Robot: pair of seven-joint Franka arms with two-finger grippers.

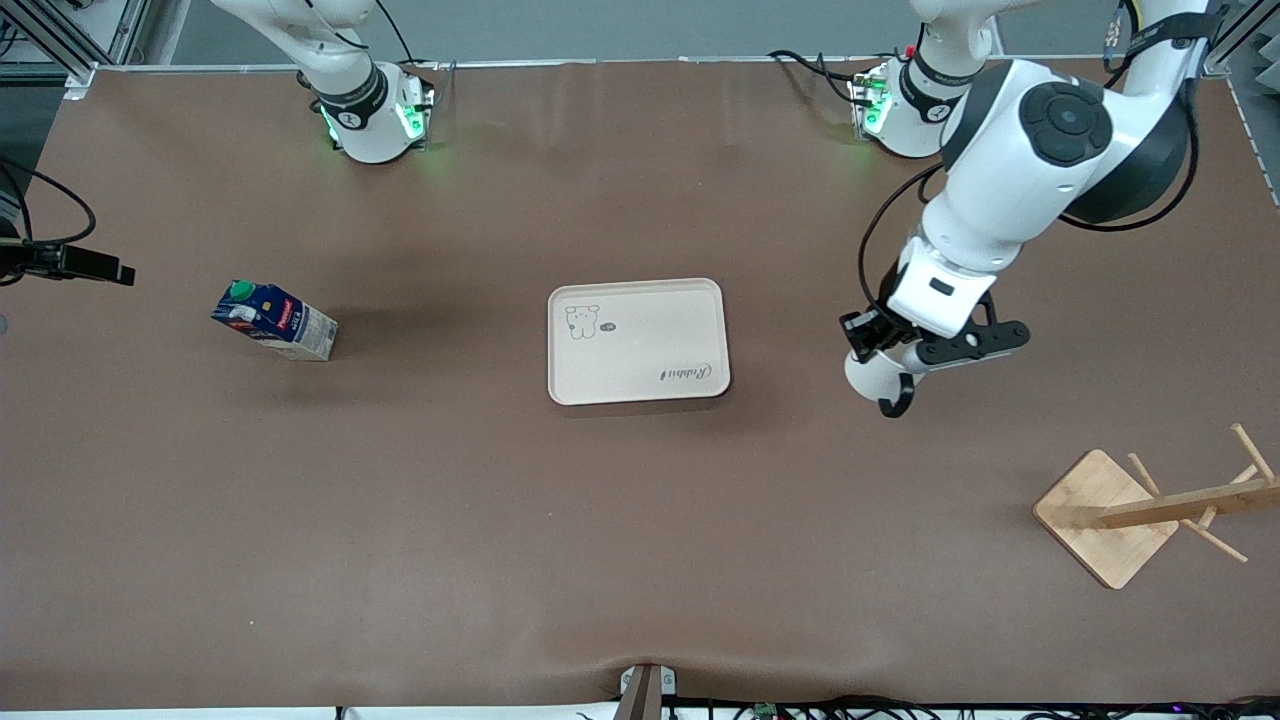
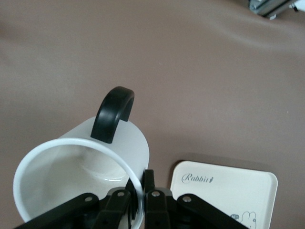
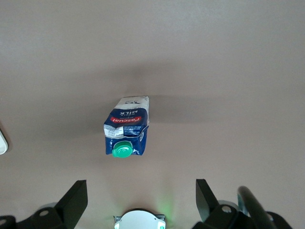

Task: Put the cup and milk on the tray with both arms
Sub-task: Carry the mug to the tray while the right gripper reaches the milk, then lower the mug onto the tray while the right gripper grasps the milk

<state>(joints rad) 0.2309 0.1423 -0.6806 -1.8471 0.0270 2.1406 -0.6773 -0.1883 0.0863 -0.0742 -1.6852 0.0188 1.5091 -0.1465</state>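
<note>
Bench, brown. Tray, cream, mid-bench, bare. Milk, upright toward the right arm's end; right claw spread wide above it. Cup, white, rim pinched in left claw, aloft beside tray.

open table around tray, rack aside

I'm working in what looks like a robotics lab: two arm bases with green lights are bolted along a brown-covered table, aluminium framing shows at its corners, loose cables trail off the edges, and a small camera mount, I think, sits at the near edge.
</note>
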